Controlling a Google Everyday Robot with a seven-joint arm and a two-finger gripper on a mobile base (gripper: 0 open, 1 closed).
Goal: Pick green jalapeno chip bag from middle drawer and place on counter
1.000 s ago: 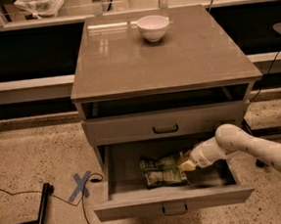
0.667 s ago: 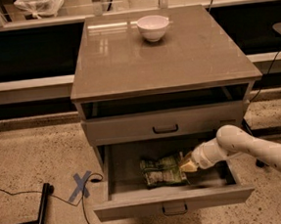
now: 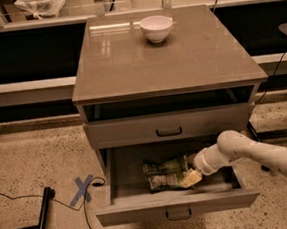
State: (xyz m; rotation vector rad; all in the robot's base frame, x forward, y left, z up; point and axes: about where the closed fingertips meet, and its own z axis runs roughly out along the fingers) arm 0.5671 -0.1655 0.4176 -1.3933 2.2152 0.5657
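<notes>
The green jalapeno chip bag (image 3: pixel 164 174) lies in the open middle drawer (image 3: pixel 142 210). The gripper (image 3: pixel 192 178) touches the bag's right end; whether its jaws hold it cannot be told. 1 bowl (image 3: pixel 156 28) sits on the desk (image 3: pixel 169 66).

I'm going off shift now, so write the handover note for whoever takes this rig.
The gripper is down inside the open drawer, at the right end of the bag. A grasp is not confirmed.
The bag lies in the drawer. The counter has a bowl near its back edge.
Done: drawer open, gripper at the bag.
Left: secure the bag, lift it out, set it on the counter.
</notes>
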